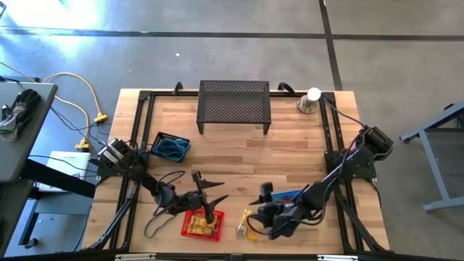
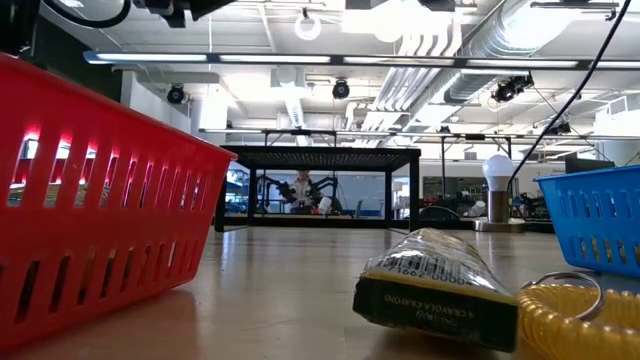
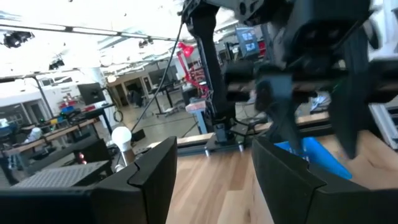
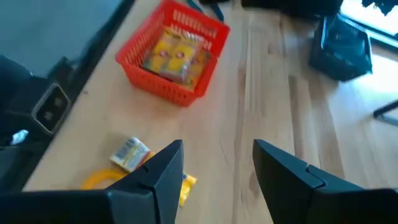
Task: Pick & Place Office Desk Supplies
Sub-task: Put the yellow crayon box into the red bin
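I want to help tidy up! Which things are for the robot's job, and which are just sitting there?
Job: red basket, yellow packs inside it, loose yellow pack, yellow ring, teal loops in black basket.
Just there: black mesh stand, silver cone with white ball.

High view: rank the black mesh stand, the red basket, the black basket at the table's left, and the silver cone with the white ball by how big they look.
1. black mesh stand, clearly largest.
2. red basket and black basket look about alike; the left arm partly covers the red one, so no ranking between them.
3. silver cone with the white ball, smallest.
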You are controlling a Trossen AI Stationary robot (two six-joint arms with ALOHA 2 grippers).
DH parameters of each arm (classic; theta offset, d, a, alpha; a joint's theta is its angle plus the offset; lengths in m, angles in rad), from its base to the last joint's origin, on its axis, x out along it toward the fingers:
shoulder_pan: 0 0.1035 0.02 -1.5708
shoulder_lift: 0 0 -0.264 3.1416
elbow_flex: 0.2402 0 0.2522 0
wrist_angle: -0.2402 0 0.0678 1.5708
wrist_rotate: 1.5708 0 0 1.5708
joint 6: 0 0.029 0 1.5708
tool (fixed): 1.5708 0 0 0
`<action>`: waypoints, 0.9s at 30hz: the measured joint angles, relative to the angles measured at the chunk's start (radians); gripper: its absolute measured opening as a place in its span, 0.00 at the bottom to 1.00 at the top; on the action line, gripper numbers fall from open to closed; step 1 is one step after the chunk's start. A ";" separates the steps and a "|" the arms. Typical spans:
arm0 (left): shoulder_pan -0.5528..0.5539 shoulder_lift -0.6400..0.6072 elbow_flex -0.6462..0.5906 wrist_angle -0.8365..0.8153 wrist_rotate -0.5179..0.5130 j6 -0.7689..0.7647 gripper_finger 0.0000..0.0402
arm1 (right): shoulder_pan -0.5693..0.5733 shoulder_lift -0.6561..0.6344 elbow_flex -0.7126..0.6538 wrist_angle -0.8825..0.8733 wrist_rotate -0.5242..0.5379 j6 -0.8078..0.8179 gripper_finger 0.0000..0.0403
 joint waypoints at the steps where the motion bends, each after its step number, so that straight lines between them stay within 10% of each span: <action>1: 0.002 0.000 0.000 -0.005 -0.002 -0.004 0.50 | 0.001 0.000 0.000 0.017 0.000 -0.008 0.46; 10: 0.026 0.000 0.000 -0.006 -0.007 -0.005 0.50 | -0.007 -0.001 0.057 0.067 0.132 -0.019 0.63; 22: -0.061 -0.086 0.000 -0.037 0.012 0.110 0.50 | -0.022 0.028 0.286 -0.180 0.041 -0.208 0.68; 27: -0.151 -0.249 0.000 -0.298 -0.054 0.072 0.50 | -0.038 0.115 0.334 -0.224 -0.056 -0.122 0.68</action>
